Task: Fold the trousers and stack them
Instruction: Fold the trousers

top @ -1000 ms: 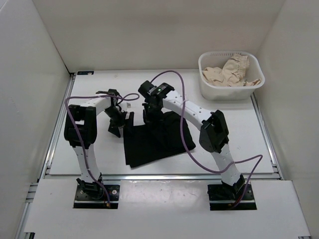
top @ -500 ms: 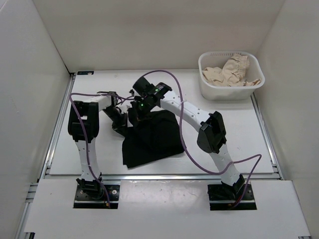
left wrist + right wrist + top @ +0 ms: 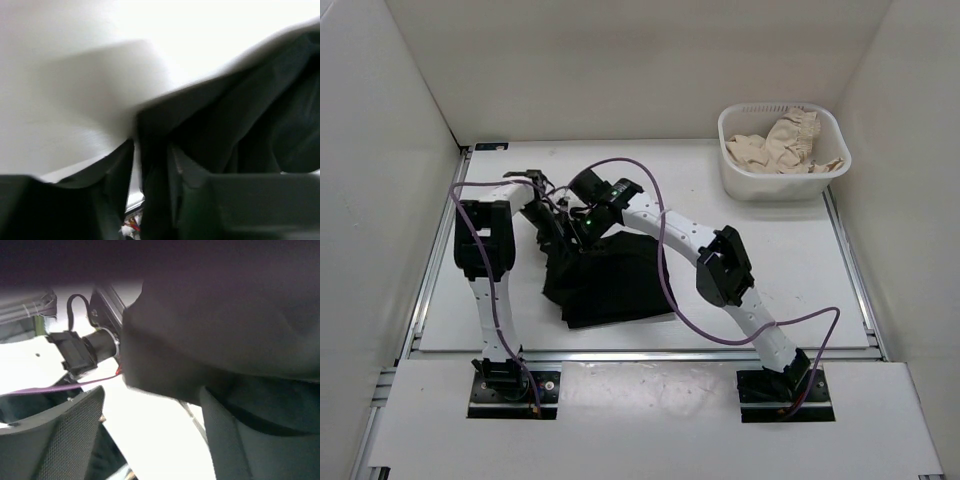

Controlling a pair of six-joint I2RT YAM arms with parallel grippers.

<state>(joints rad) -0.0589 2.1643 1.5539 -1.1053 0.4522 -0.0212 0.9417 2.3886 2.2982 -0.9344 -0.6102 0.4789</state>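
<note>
**Item:** 1 pair of black trousers (image 3: 615, 285) is lying as a bunched, roughly folded block on the tabletop (image 3: 790, 260), left of centre and toward the near edge, between the 2 arms.

**Handling:** The cloth is draping and creasing freely, so I am judging it light, limp and not fragile. Lifted by 1 point, it is likely to sag and fall open, with the layers sliding over each other. The soundest hold is a pinch through all layers at the 2 far corners of the block, 1 corner per gripper, keeping that edge taut.

**Left gripper** (image 3: 150, 150)**:** It is sitting at the far-left corner of the cloth. Its jaws are standing partly apart with a fabric edge running between them. A bright gap is showing beside 1 finger (image 3: 120, 167), so it is not looking clamped.

**Right gripper** (image 3: 150, 405)**:** Its jaws are spreading wide above the trousers. Cloth is hanging against 1 finger (image 3: 235, 440), and nothing is being pinched.

**Surroundings:** A white basket (image 3: 780, 185) holding a beige garment (image 3: 785, 140) is sitting at the far right, well apart from the trousers.
</note>
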